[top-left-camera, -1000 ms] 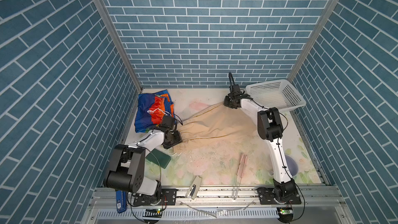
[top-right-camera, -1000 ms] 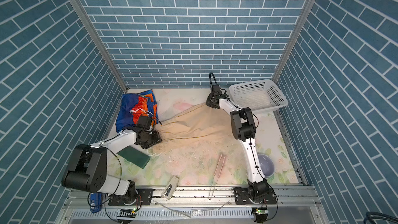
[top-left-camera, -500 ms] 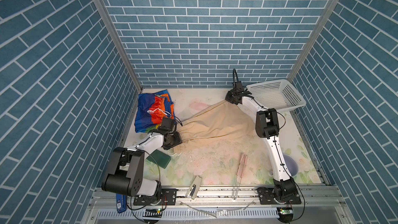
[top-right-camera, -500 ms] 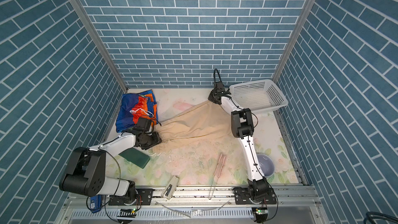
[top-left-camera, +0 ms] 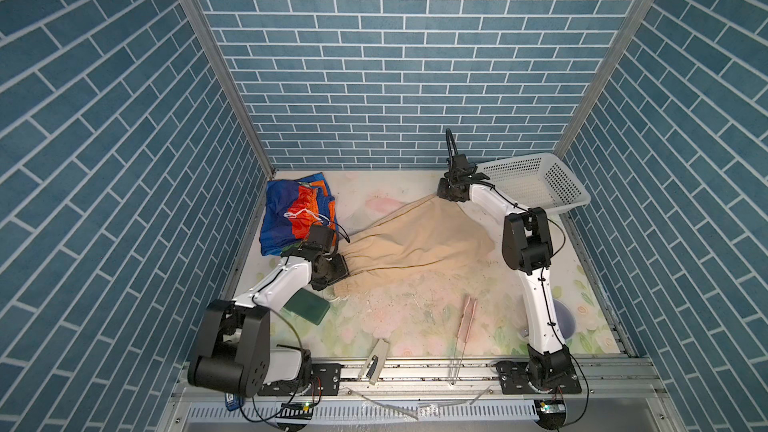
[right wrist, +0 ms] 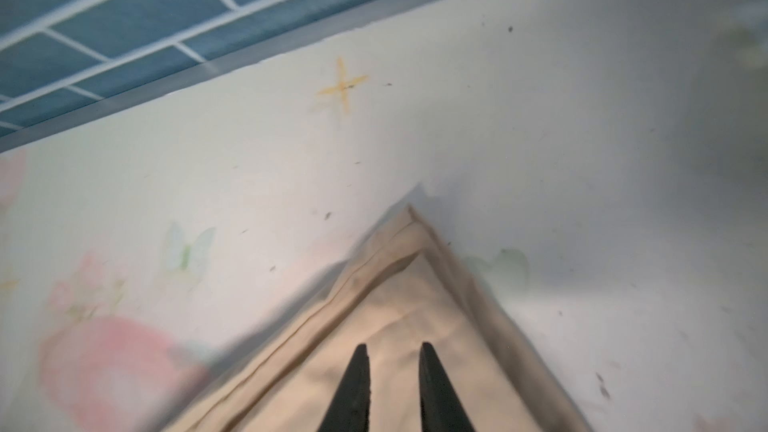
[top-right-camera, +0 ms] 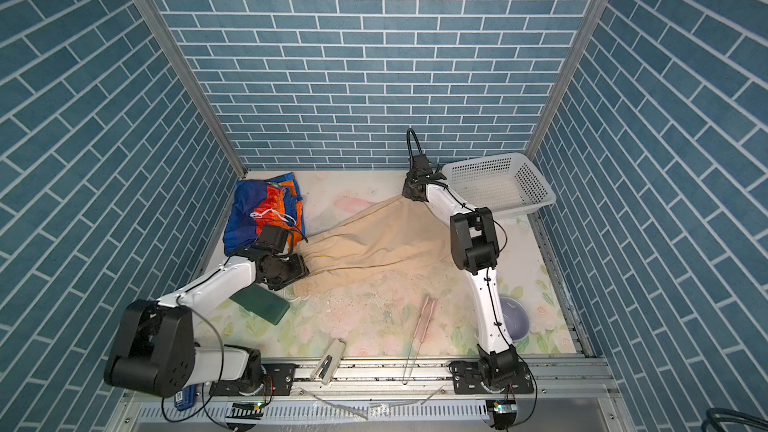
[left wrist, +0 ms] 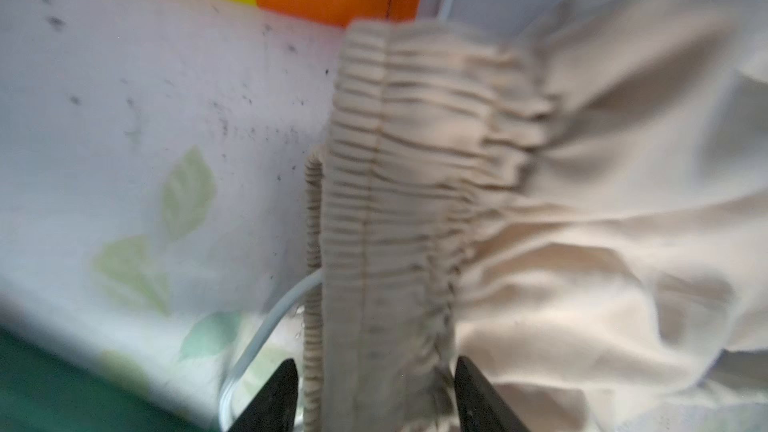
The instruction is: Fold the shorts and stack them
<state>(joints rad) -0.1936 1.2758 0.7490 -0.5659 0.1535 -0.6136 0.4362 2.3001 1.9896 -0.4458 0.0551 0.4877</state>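
The beige shorts point(top-left-camera: 415, 238) point(top-right-camera: 374, 243) lie stretched slantwise across the floral mat, waistband at the left and one leg hem corner point(right wrist: 415, 243) near the back wall. My left gripper point(top-left-camera: 338, 272) point(left wrist: 374, 363) stands open astride the gathered waistband point(left wrist: 395, 160), with a thin gap at one finger. My right gripper point(top-left-camera: 446, 197) point(right wrist: 392, 347) hovers over the flat hem corner, its fingers slightly open with nothing pinched between them. The rainbow-striped shorts point(top-left-camera: 291, 218) point(top-right-camera: 257, 209) lie folded at the back left, just behind my left wrist.
A white mesh basket point(top-left-camera: 536, 184) stands at the back right beside my right gripper. A green pad point(top-left-camera: 309, 305) lies under my left forearm. Pink tongs point(top-left-camera: 465, 320), a white stapler-like tool point(top-left-camera: 376, 361) and a purple bowl point(top-left-camera: 565, 322) lie toward the front.
My right gripper rose a little, and its fingers have parted off the cloth. My left jaws have widened slightly; that arm barely moved.
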